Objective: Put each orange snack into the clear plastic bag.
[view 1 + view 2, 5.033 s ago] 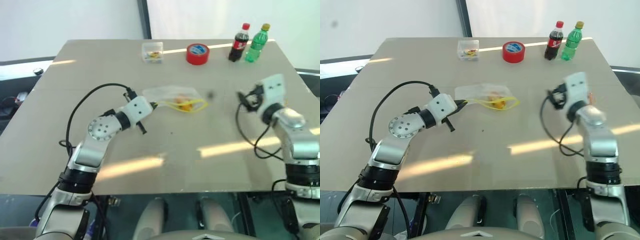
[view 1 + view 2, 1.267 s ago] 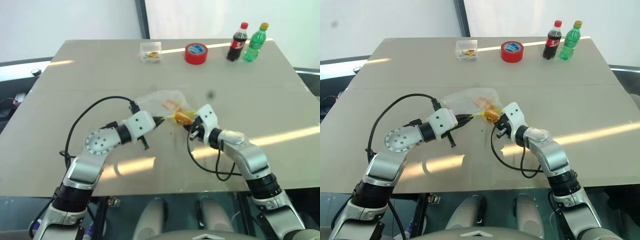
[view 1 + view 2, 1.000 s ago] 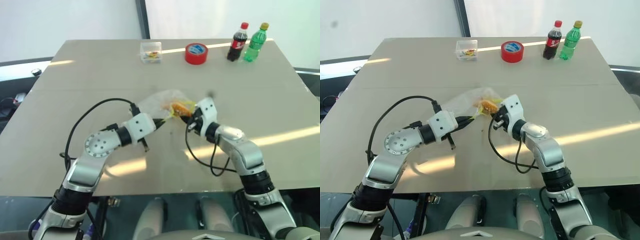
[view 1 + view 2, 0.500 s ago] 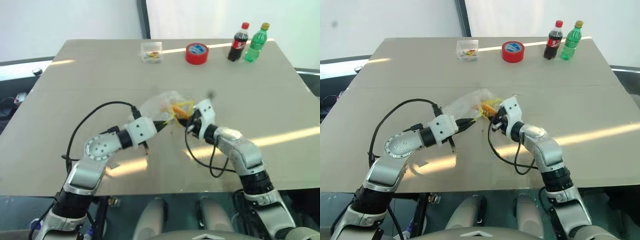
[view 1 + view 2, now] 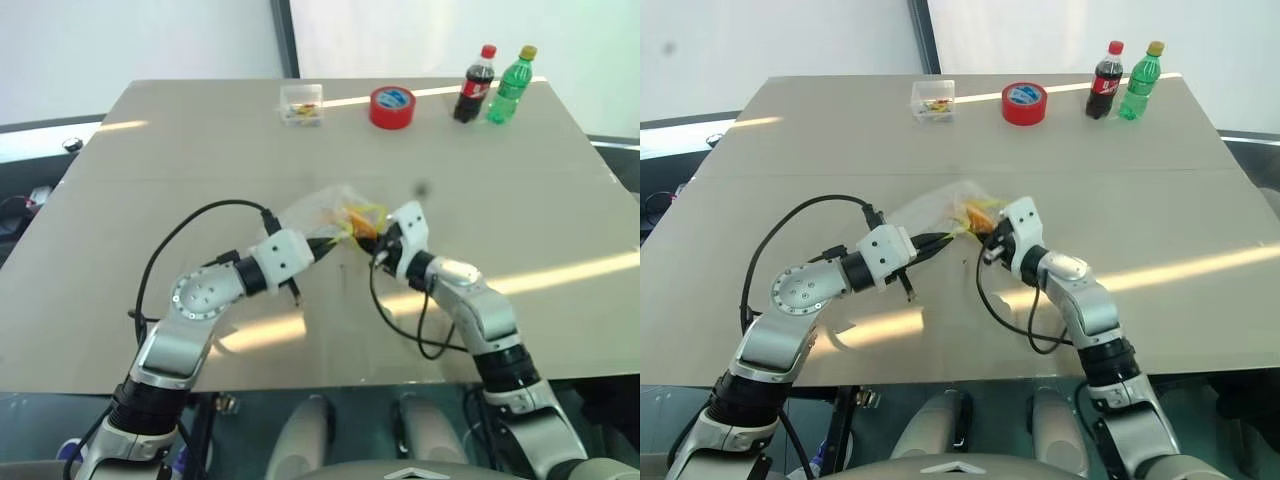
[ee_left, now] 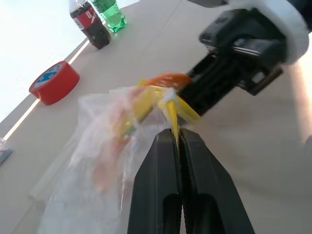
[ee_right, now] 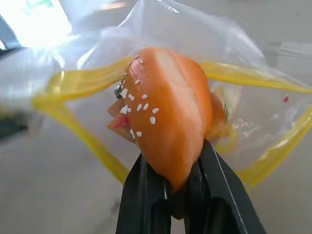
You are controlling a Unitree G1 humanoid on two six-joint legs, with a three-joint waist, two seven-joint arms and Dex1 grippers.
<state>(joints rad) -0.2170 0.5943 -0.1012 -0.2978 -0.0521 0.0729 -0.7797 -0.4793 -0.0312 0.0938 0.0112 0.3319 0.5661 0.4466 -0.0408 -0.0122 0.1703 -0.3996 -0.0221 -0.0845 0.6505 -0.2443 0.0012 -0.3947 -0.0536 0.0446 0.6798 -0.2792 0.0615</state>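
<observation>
Since five seconds ago the right gripper (image 7: 171, 195) has crossed from the table's right side to mid-table, jaws clamped on an orange snack (image 7: 168, 131) at the clear plastic bag (image 5: 318, 213)'s mouth. Left gripper (image 6: 178, 146) jaws pinch the bag's yellow strip, lifted.

A red tape roll (image 5: 391, 106), two bottles (image 5: 497, 86) and a clear box (image 5: 303, 103) sit on the table (image 5: 150, 150).
</observation>
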